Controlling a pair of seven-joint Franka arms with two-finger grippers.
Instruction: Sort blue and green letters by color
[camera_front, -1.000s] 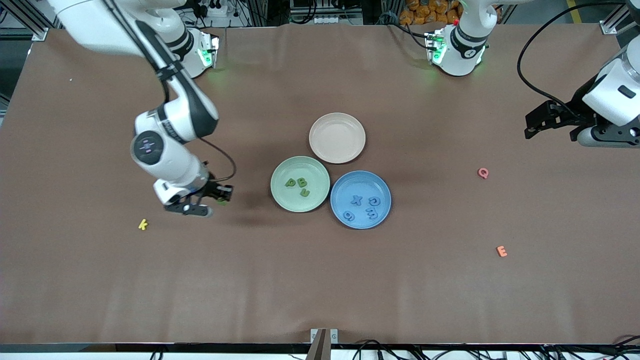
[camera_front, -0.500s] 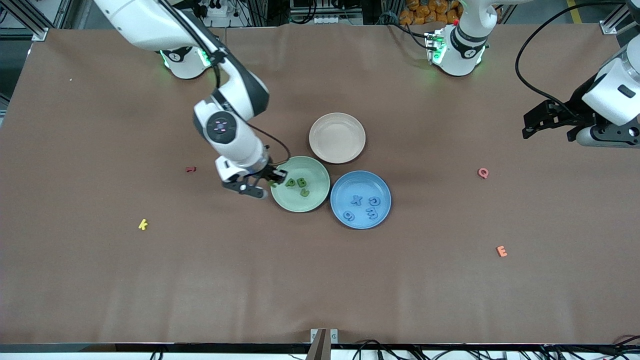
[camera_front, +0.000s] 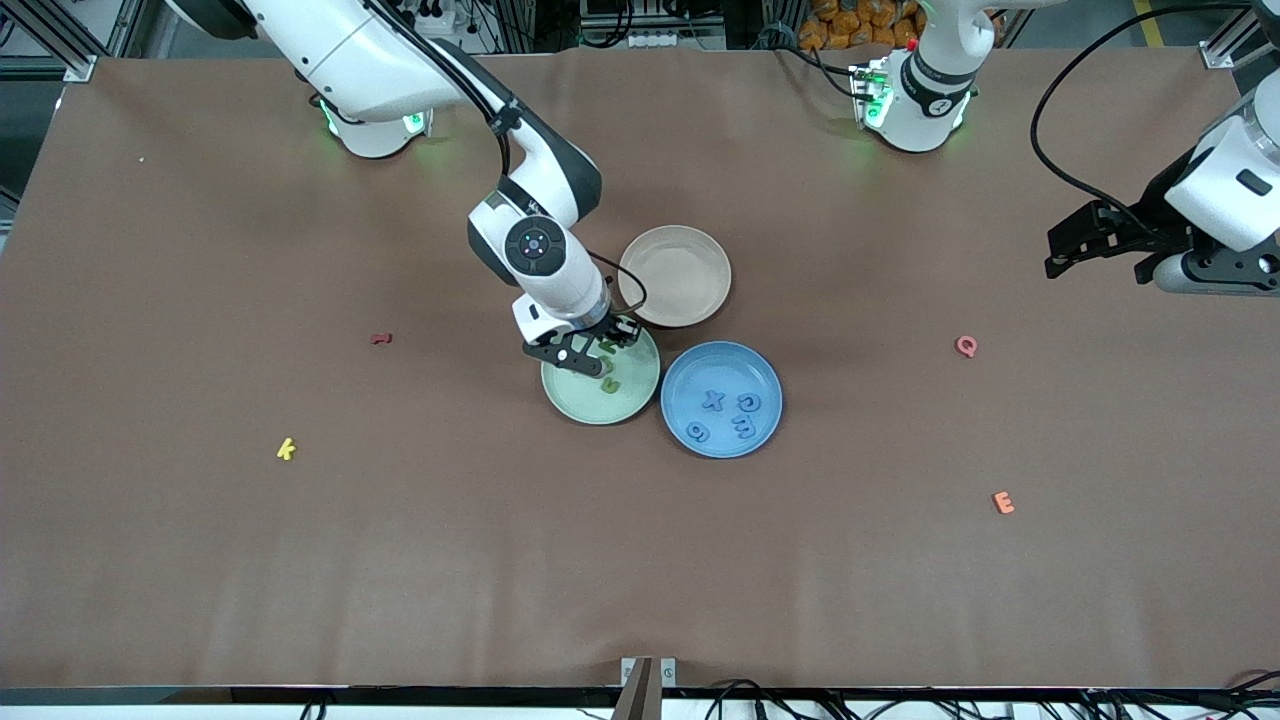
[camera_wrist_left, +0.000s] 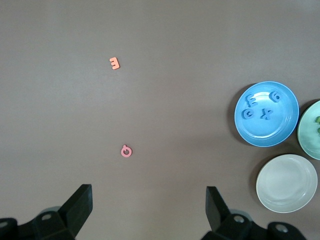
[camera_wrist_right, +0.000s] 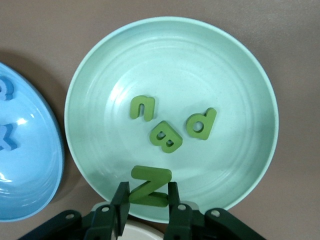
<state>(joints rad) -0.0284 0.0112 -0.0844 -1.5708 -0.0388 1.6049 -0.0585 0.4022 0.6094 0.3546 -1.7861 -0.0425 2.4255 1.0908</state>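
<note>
My right gripper (camera_front: 598, 350) is shut on a green N (camera_wrist_right: 150, 186) and holds it over the edge of the green plate (camera_front: 575, 402) that lies toward the beige plate. In the right wrist view the green u (camera_wrist_right: 142, 108), B (camera_wrist_right: 165, 136) and p (camera_wrist_right: 202, 123) lie in that plate (camera_wrist_right: 225, 75). The blue plate (camera_front: 722, 362) beside it holds the blue X (camera_front: 712, 401), G (camera_front: 748, 403), E (camera_front: 743, 428) and g (camera_front: 698, 432). My left gripper (camera_front: 1075, 245) is open and empty and waits above the left arm's end of the table.
An empty beige plate (camera_front: 674, 275) is close to both plates, farther from the camera. A yellow k (camera_front: 286, 449) and a red letter (camera_front: 380, 339) lie toward the right arm's end. A pink Q (camera_front: 965, 346) and an orange E (camera_front: 1003, 502) lie toward the left arm's end.
My right gripper has carried the green N from near the yellow k across to the green plate and is now over it. The left arm has not moved.
</note>
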